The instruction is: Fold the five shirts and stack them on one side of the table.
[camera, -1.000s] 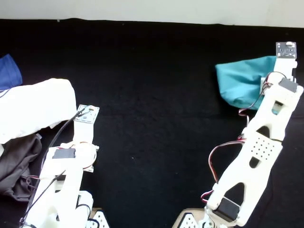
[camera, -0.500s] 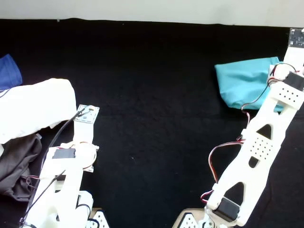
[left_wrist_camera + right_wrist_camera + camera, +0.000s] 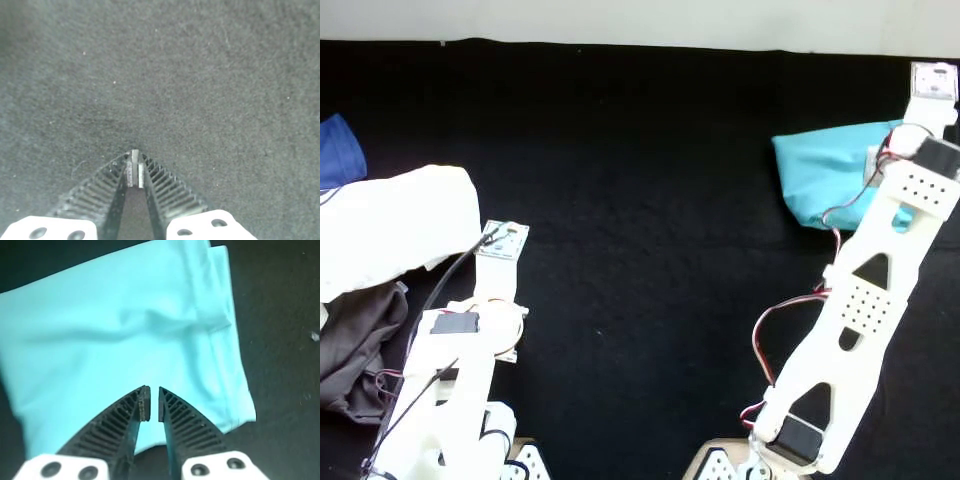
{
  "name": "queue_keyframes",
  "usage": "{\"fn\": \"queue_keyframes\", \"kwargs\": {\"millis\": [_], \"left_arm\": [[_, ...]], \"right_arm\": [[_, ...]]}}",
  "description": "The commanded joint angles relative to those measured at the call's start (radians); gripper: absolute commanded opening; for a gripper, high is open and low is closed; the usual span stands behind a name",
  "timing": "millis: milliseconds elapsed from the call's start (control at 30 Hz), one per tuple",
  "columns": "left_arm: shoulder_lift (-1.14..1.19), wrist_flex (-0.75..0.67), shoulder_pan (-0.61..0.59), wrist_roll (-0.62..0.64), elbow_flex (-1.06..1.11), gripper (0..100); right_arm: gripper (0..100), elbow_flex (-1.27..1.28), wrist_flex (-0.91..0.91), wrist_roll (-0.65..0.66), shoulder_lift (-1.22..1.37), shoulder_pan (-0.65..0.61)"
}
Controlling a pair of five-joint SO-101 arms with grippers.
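Note:
A folded teal shirt [image 3: 825, 175] lies at the far right of the black table. My right gripper [image 3: 151, 402] hovers just above the teal shirt [image 3: 115, 340], its fingers a narrow slit apart with nothing between them. The right arm [image 3: 865, 300] stretches from the front edge up to that shirt. At the left edge lie a white shirt [image 3: 390, 225], a blue shirt [image 3: 338, 150] behind it and a crumpled dark shirt [image 3: 355, 350] in front. My left gripper [image 3: 134, 157] is shut and empty, low over bare black cloth beside the white shirt.
The left arm [image 3: 470, 350] stands folded at the front left. Black cloth [image 3: 640, 200] covers the table between the two arms. A pale wall strip [image 3: 640, 20] runs along the far edge.
The right arm's wrist has risen a little, still over the right end of the teal shirt. The left arm and the shirts at the left have not moved.

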Motion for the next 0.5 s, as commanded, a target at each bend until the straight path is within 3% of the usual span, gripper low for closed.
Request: {"fn": "queue_keyframes", "kwargs": {"millis": [0,267,367,467], "left_arm": [[-0.001,-0.020,-0.007,-0.003,0.002,2],[-0.001,-0.021,-0.010,-0.003,0.002,2],[-0.001,-0.021,-0.010,-0.003,0.002,2],[-0.001,-0.021,-0.010,-0.003,0.002,2]], "right_arm": [[3.3,-0.120,0.125,-0.011,-0.134,-0.079],[3.3,-0.051,0.127,-0.011,-0.268,-0.120],[3.3,0.142,0.127,-0.011,-0.417,-0.117],[3.3,0.503,0.125,-0.011,-0.638,-0.134]]}}
